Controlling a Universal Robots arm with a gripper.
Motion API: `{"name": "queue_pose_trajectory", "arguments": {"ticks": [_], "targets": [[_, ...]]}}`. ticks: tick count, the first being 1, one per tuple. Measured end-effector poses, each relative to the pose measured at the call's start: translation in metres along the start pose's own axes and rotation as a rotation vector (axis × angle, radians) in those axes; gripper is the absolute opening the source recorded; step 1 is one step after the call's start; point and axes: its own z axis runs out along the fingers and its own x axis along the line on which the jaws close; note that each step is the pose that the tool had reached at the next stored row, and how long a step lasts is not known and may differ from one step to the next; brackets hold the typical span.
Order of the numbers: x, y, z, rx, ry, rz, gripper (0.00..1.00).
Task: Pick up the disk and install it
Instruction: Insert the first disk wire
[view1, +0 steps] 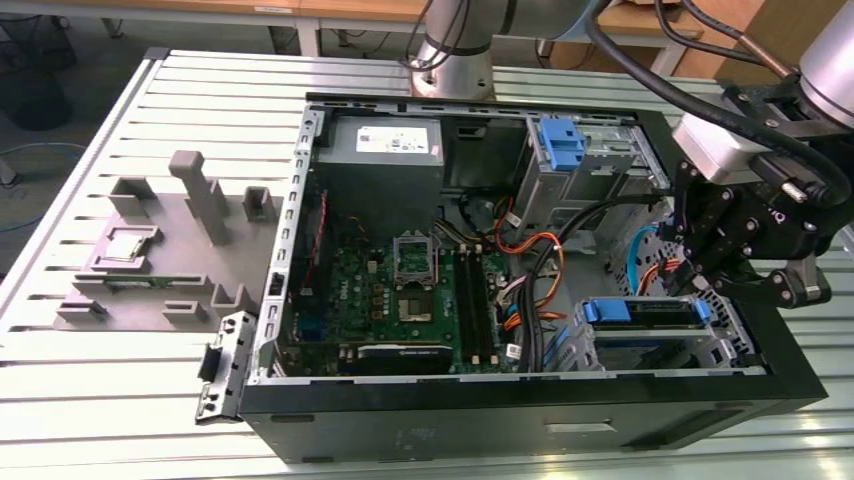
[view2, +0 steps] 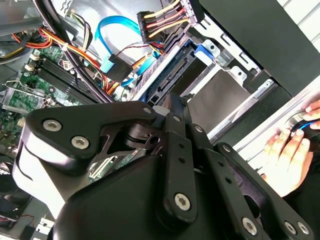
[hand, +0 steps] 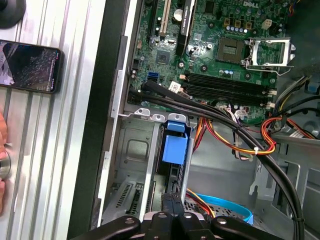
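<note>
Gripper (view1: 738, 272) of the single arm hangs just above the open computer case (view1: 534, 420), over the drive bay (view1: 641, 335) at the exterior view's right. In both wrist views its fingers (view2: 176, 107) appear drawn together, with nothing visibly pinched between them. The disk (view1: 643, 312), with its blue bracket (hand: 175, 145), is seated on edge in that bay's grey cage, so the install looks largely done, though whether it is fully home cannot be told. In the second wrist view a bundle of power and data cables (view2: 150, 30) ends at connectors hanging near the disk's exposed edge; none is seen plugged in. The main hazards, as a judgement: the closed fingers sit very near the disk edge and loose wiring, so any sideways travel could snag the orange and black leads (hand: 235, 137) or drag a connector. A tilted disk could bind in its rails. A person's hand (view2: 292, 155) rests on the slatted table (view1: 134, 410) just beside the case wall, close to the arm's working zone, and a phone (hand: 27, 66) lies nearby.
</note>
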Motion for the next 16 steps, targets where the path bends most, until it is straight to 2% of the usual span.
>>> {"name": "queue_pose_trajectory", "arguments": {"ticks": [2,8,9,13,16], "targets": [[0.0000,0.0000,0.0000,0.0000,0.0001,-0.014,0.10],[0.0001,-0.0001,0.0001,0.0019,0.0011,-0.106,0.10],[0.0001,-0.0001,0.0002,0.0068,0.0020,-0.111,0.10],[-0.0002,-0.0001,0.0001,0.0357,0.0078,-0.115,0.10],[-0.0012,-0.0009,0.0001,0.0470,0.0100,-0.115,0.10]]}}
